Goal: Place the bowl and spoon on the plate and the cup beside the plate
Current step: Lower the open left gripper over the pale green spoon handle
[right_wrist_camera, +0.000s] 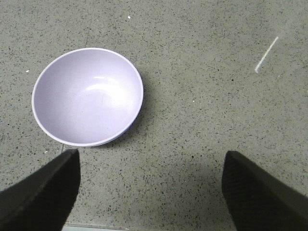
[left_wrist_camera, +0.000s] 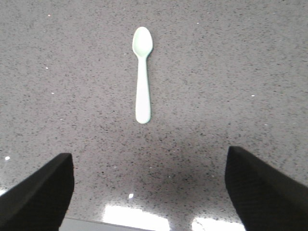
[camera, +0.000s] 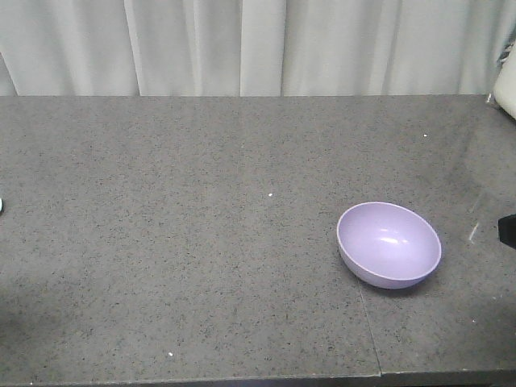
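Observation:
A lavender bowl rests on the grey speckled table at the right; in the right wrist view the bowl lies ahead and left of my right gripper, which is open with nothing between its fingers. A pale mint spoon lies flat on the table in the left wrist view, scoop pointing away, straight ahead of my open left gripper. The plate and the cup are out of view.
A seam in the tabletop runs from the bowl toward the front edge. A white curtain hangs behind the table. A dark bit of the right arm shows at the right edge. A white object sits at far right.

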{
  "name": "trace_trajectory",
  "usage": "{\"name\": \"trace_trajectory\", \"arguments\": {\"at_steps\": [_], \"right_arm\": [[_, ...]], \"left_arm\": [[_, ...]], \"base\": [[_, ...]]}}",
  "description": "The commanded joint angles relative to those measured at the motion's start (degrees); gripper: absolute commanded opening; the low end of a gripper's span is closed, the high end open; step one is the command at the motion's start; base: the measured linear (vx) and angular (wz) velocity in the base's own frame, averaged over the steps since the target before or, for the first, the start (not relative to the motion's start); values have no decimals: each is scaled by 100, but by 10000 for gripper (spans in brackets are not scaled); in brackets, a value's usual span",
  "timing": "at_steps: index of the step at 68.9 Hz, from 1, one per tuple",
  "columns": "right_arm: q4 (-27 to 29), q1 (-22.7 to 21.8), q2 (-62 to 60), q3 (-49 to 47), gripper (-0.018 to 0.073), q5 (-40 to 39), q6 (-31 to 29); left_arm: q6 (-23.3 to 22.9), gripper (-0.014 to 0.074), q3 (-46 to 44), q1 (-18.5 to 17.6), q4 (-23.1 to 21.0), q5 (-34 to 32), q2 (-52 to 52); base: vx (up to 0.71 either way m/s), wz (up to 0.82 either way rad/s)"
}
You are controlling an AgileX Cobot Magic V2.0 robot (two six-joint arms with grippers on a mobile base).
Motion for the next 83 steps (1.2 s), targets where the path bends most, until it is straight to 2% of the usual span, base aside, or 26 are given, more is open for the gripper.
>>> {"name": "trace_trajectory", "arguments": {"at_steps": [1, 16, 33, 50, 66, 83], "right_arm": [[-36, 4, -8, -184, 594, -331, -55], [-30, 4, -8, -184, 594, -330, -55], [-30, 4, -8, -184, 594, -330, -55], [-30, 4, -8, -184, 594, -337, -55], [-24, 4, -8, -184, 594, -348, -55], [-18, 4, -8, -184, 594, -353, -55]], "left_arm": [[-35, 599, -332, -4, 175, -221, 334], [-35, 575, -1119, 200, 178, -264, 1545], [202, 575, -1565, 687, -143, -323, 2757], [595, 575, -1570, 1125, -845, -702, 3642], [758, 575, -1576, 1192, -923, -1118, 4106], [773, 575, -1576, 1192, -917, -1262, 4573]], "base": [[0, 0], [0, 0], [0, 0], [0, 0], [0, 0], [0, 0]]}}
